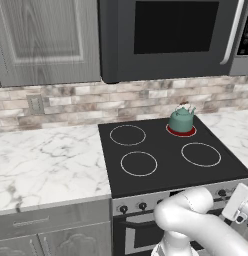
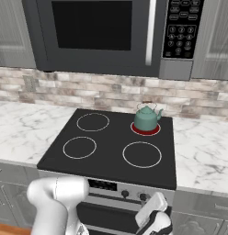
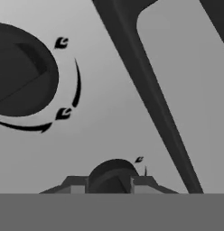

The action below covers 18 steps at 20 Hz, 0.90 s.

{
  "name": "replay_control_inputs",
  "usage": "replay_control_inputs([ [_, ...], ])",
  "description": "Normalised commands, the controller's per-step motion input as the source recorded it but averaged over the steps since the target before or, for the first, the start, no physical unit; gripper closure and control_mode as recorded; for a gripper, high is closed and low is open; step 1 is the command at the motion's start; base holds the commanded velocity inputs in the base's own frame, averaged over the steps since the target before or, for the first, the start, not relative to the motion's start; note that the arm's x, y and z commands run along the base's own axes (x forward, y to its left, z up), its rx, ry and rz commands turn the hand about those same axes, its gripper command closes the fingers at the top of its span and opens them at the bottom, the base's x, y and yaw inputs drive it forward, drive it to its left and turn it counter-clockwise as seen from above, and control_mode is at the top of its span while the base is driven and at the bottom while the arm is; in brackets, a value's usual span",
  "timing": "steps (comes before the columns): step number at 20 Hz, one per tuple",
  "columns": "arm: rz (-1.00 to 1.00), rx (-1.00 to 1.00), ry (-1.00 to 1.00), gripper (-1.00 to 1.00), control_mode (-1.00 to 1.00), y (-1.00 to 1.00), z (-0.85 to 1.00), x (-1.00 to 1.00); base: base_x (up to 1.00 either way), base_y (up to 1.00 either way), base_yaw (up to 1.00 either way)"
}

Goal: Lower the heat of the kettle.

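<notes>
The kettle (image 1: 181,120) is small, round and teal-green, with a thin, brown-gripped handle on top. It sits on the back right burner (image 1: 181,131) of the black stove top (image 1: 166,165), and that burner glows red under it. The other three burners are just white rings on the dark glass. In the right base view the kettle (image 2: 146,118) sits on the same red ring (image 2: 145,130), with its short spout pointing to the right.

Above the stove hangs a dark microwave (image 2: 102,34) with a keypad on its right side. A brick-look wall runs behind the stove, and white marble counter (image 1: 46,165) lies on both sides of it.

The white arm bends low in front of the stove. Its gripper (image 2: 155,215) is down at the front panel, right by the row of small dark knobs (image 2: 142,197).

In the hand view, the two dark finger tips (image 3: 77,184) sit on either side of a round dark knob (image 3: 113,173) — they are squeezed onto it. A second, bigger-looking knob (image 3: 21,74) is up at the left, with a curved line and little flame marks around it. A dark bar (image 3: 145,90) runs slanting across the grey panel.
</notes>
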Motion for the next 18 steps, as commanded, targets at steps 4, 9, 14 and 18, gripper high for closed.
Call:
replay_control_inputs([
  [4, 0.08, 0.32, 0.14, 1.00, -1.00, 0.02, 0.00, 0.05, 0.00, 0.00, 0.00],
  [9, 0.07, 0.30, 0.13, 1.00, -1.00, 0.06, 0.00, 0.04, 0.00, 0.00, 0.00],
  [14, 0.05, 0.26, 0.10, 1.00, -1.00, 0.05, 0.00, 0.05, 0.00, 0.00, 0.00],
  [18, 0.02, 0.20, 0.06, 1.00, -1.00, 0.04, 0.07, 0.01, 0.00, 0.00, 0.00],
])
